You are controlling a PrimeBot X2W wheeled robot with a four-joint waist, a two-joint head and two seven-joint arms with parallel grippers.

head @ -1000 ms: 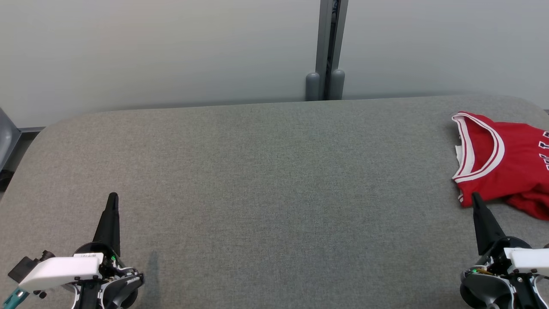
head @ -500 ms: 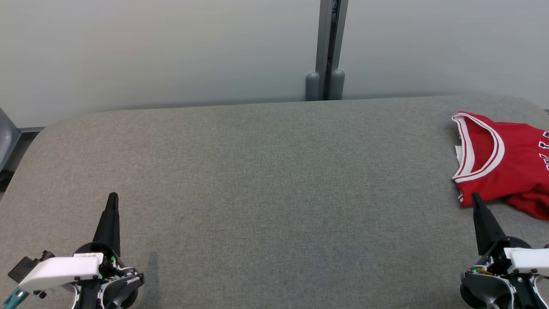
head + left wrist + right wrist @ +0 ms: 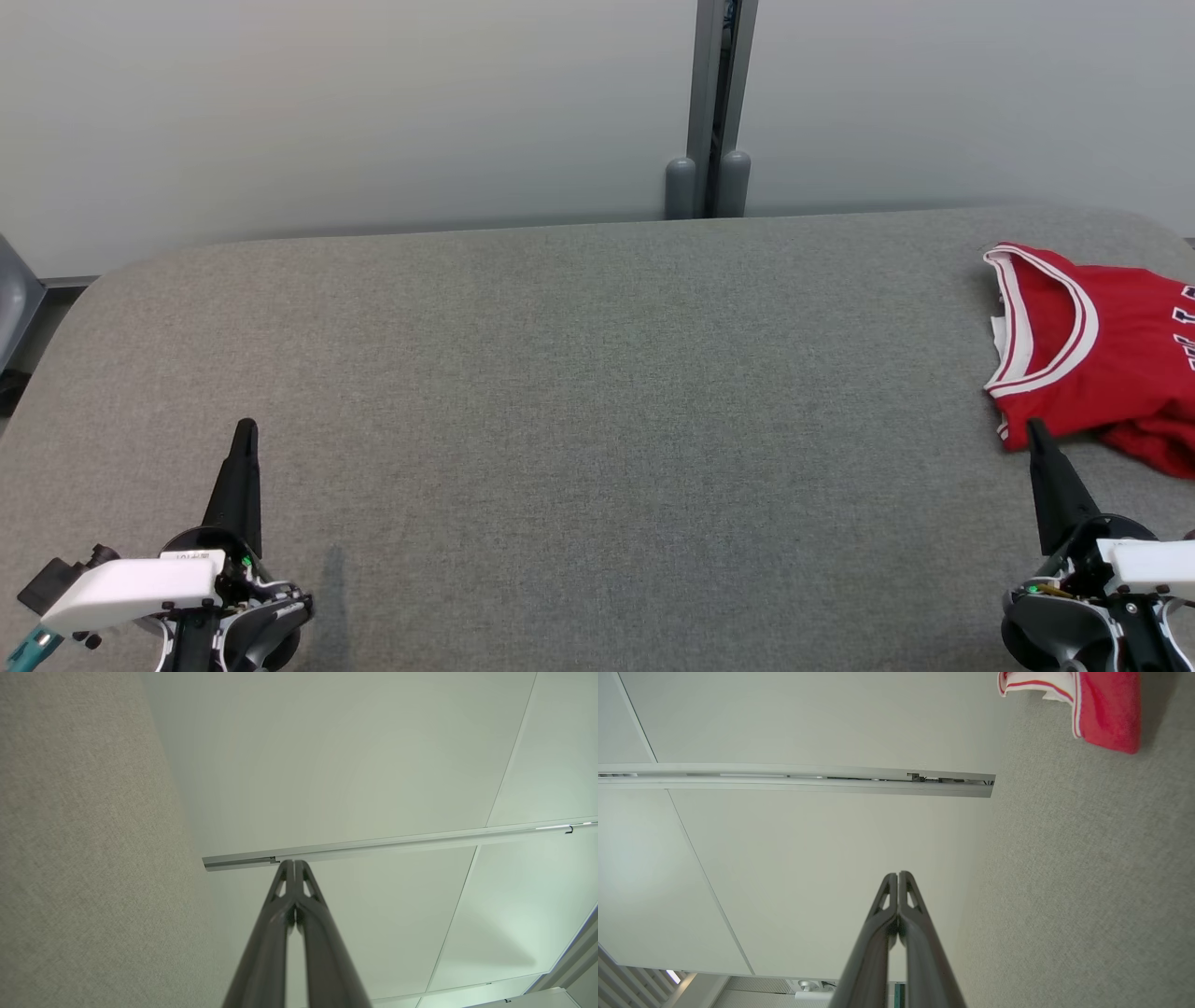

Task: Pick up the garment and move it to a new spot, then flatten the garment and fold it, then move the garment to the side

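Wall [image 3: 373,112]: pale panels fill the background behind the desk. The wrist views add thin seams between the panels that the head view leaves faint.
Desk [image 3: 597,420]: a grey cloth-covered top with rounded far corners. The head view takes in most of it, cut off at the bottom and at both sides. Each wrist view has a strip of it running up one side.
Garment [image 3: 1111,364]: a red sleeveless jersey with white trim lies rumpled on the desk's far right part, neck opening towards the middle. The head view's right edge cuts it off, and the dark marks there are too clipped to read. The right wrist view has one red-and-white corner of it [image 3: 1106,714] at the top, with the rest outside the picture.
Post [image 3: 717,93]: a grey metal upright stands between two wall panels, with two rounded caps at its foot. In the wrist views it runs crosswise as a long rail.
Left gripper [image 3: 245,431]: it sits at the lower left over bare desk, well apart from the garment. The left wrist view shows its fingers pressed together at the tips, with nothing between them.
Right gripper [image 3: 1033,429]: it sits at the lower right, fingers together and empty. In the head view its tip lines up with the garment's near hem, and contact cannot be judged there. The right wrist view shows the cloth lying ahead, clear of the fingers.
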